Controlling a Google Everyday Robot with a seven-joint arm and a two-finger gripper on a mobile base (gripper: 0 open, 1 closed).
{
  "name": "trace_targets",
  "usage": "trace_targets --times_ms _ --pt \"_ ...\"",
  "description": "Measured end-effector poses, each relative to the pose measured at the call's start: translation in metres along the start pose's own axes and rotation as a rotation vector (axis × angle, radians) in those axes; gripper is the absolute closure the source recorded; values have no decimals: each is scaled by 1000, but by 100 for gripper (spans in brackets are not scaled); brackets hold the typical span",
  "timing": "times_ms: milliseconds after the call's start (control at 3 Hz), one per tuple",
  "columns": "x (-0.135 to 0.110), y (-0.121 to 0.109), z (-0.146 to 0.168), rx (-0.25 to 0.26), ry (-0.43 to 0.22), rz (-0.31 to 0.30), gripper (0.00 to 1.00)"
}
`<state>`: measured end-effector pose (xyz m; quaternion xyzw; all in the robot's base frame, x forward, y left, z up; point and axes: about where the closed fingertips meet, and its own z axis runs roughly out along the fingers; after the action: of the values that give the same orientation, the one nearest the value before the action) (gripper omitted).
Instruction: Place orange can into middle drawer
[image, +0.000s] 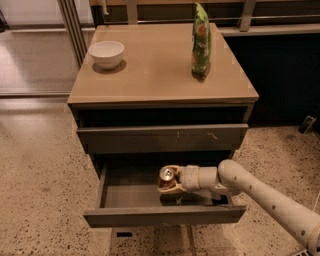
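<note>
The orange can (166, 175), silver top up, is held upright in my gripper (168, 181) inside the open middle drawer (165, 216). The gripper is shut on the can, a little above the drawer's flat grey bottom, near the drawer's middle. My white arm (260, 192) reaches in from the lower right over the drawer's front right corner. The can's lower part is hidden by the fingers.
The drawer front (162, 138) above bears small pale scratches and is closed. On the cabinet top (155, 75) stand a white bowl (106, 53) at back left and a tall green snack bag (201, 41) at back right. Speckled floor surrounds the cabinet.
</note>
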<state>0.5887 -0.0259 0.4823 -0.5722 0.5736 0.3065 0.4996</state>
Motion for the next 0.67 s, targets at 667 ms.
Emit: trace_targets --times_ms 667 --pt "28 4 10 -1 -4 6 100"
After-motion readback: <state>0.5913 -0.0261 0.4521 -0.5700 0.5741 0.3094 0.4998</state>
